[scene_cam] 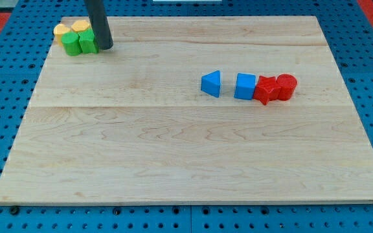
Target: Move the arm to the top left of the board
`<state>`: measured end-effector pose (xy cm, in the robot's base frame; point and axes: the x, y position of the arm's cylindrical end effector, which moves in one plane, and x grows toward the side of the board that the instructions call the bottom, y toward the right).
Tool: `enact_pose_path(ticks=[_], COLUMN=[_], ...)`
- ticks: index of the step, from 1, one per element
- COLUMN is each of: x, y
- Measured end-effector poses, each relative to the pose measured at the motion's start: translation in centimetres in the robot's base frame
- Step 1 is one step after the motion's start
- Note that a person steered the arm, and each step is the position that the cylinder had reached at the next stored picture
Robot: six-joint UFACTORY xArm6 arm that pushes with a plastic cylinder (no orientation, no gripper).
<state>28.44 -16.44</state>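
My tip [105,46] rests on the wooden board [186,149] near its top left corner. It stands right beside a cluster of blocks on its left. The cluster holds a green star-shaped block, a green cylinder [73,44], a yellow block [80,26] and a second yellow block [61,30]. The tip looks to touch or nearly touch the green star-shaped block's right side.
A blue triangular block [212,84] lies right of the board's middle. A blue cube [245,86], a red star-like block [265,90] and a red cylinder [286,86] sit in a row to its right. A blue pegboard [5,97] surrounds the board.
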Motion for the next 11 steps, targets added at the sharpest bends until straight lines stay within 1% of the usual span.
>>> enact_pose_path(ticks=[2,3,5,6,7,8,9,10,11], x=[-0.1,-0.1,1.4,2.8,2.6,-2.5,-7.4,-9.1,-9.3], y=[0.5,4.6,11.1,12.5,10.5,10.1,6.8,1.4,-6.7])
